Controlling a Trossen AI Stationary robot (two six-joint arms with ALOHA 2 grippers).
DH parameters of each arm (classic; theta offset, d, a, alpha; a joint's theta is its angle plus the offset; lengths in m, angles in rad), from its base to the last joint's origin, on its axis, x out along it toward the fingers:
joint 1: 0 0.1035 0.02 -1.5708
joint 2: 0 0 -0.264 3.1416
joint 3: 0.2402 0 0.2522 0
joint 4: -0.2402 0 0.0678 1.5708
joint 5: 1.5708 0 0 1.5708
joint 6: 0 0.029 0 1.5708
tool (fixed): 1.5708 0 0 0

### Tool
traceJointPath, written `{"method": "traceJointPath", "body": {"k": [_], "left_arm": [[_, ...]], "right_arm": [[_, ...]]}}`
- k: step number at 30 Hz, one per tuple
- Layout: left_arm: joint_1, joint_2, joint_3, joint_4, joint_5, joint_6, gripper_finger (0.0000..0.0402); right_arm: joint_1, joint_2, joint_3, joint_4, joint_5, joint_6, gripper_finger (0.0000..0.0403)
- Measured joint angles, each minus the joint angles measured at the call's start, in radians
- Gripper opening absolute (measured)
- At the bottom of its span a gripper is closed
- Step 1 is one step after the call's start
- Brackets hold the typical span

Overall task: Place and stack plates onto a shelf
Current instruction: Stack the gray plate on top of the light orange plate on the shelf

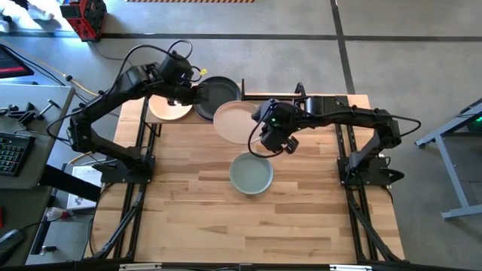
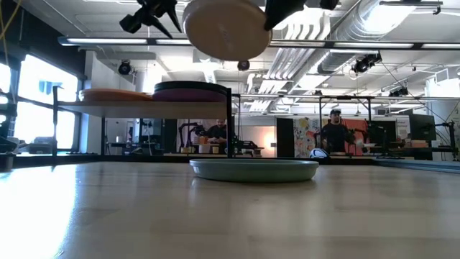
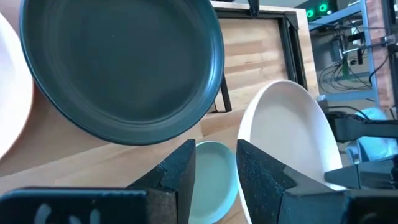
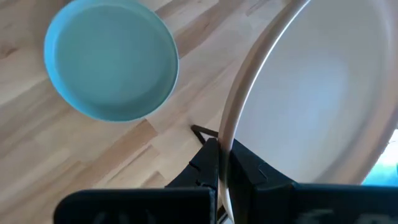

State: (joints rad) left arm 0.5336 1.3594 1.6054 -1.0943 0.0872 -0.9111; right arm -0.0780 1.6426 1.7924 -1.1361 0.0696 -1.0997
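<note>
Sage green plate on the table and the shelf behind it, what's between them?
In the high view, the beige plate held up by the right gripper hangs between the sage green plate and shelf.

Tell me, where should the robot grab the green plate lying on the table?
Probably by its raised rim. The green plate lies flat and right side up on the table, so fingers likely cannot get underneath. Come down from above, one finger inside the rim and one outside, on the edge nearest the right gripper.

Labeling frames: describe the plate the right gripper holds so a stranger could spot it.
Start at the shelf on the table's far edge. Just in front, the right gripper holds a beige plate by its rim, in the air. The sage green plate lies flat on the table instead.
</note>
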Motion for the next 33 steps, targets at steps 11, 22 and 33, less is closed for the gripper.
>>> {"method": "traceJointPath", "body": {"k": [11,22,33], "left_arm": [[-0.06,0.059,0.0,-0.012,0.0,-0.019,0.0103],[-0.082,0.134,-0.002,-0.01,0.043,0.016,0.0103],[-0.083,0.177,-0.002,-0.023,0.068,0.043,0.0103]], "right_arm": [[0.01,0.063,0.001,-0.016,0.023,-0.027,0.0],[0.013,0.061,0.001,-0.011,0.027,-0.027,0.0],[0.013,0.061,0.001,-0.011,0.066,-0.008,0.0]]}}
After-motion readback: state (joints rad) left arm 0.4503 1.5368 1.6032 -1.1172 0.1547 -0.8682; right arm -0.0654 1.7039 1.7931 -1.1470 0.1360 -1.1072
